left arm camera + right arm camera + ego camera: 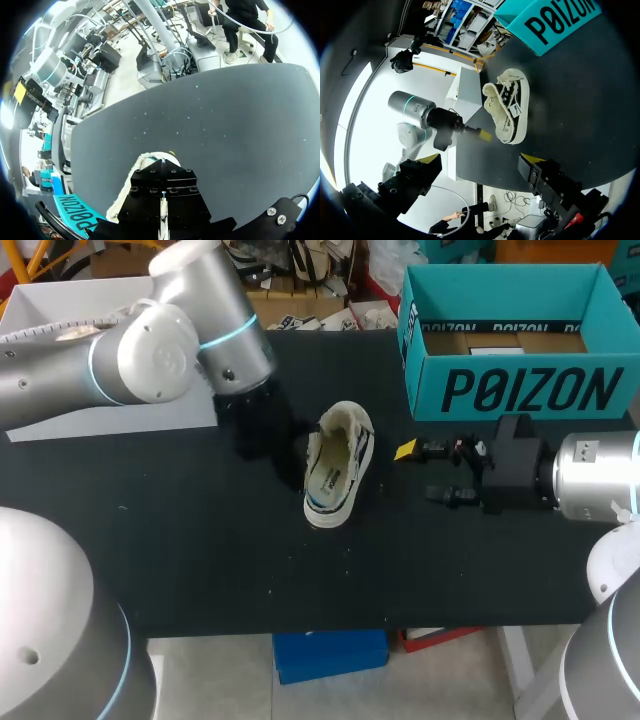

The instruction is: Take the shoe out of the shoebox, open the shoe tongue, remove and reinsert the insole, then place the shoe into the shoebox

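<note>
The shoe (338, 465), a cream high-top with dark trim, sits out of its box near the middle of the black surface (200, 560). Its opening is turned up, so we see the insole (328, 480) lying inside. The teal shoebox (520, 390) stands open at the far right of the surface, apart from the shoe. Our left hand (285, 455) comes in from the left and is low, just beside the shoe's left flank. In the left wrist view the shoe's cream rim (142, 167) shows just ahead of the hand's black body. This hand is shut, but we cannot tell whether it touches the shoe. Our right hand (418, 473) hangs near the shoe's right side, in front of the shoebox. It points toward the shoe, spread wide and holding nothing. In the right wrist view the shoe (507, 112) lies ahead of it, apart from both fingers.
</note>
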Controlling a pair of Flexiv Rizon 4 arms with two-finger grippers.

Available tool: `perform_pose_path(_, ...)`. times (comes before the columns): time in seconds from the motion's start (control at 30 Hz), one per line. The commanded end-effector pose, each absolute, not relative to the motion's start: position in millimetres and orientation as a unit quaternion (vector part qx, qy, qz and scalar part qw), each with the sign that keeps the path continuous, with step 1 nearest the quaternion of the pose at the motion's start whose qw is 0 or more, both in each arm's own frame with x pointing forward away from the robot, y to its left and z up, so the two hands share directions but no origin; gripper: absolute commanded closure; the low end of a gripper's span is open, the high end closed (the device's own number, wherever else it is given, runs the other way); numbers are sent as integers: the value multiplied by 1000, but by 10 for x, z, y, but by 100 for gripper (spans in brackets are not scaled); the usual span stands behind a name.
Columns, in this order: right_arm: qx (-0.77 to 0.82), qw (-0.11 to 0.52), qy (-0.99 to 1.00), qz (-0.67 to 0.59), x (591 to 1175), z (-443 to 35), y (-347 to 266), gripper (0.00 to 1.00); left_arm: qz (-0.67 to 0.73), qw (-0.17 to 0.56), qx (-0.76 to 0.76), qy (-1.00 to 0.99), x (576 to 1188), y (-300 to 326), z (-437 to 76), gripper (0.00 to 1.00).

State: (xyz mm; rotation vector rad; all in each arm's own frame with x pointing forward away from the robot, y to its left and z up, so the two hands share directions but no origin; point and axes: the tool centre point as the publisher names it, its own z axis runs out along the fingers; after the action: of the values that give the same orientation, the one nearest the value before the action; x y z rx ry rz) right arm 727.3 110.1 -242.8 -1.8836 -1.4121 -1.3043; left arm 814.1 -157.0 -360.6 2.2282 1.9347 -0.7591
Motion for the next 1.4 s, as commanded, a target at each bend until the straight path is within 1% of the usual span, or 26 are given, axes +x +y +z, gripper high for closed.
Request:
perform_pose_path(0.03,-682,224,-512,-472,7273,-2423,1101,0,-248,42,731,635,8150,-1615,-3655,100)
perform_pose_path(0.37,-682,224,-512,-472,7273,-2423,1101,0,-241,29,731,638,8188,-1615,-3800,100)
perform_pose_path(0.77,-682,224,-512,-472,7273,-2423,1101,0,-238,24,732,638,8319,-1763,-3835,100)
perform_pose_path(1.0,-682,224,-512,-472,7273,-2423,1101,0,-238,9,731,639,8319,-1835,-3942,100)
perform_pose_path(1.4,-682,224,-512,-472,7273,-2423,1101,0,-238,1,739,631,8211,-1687,-3507,100)
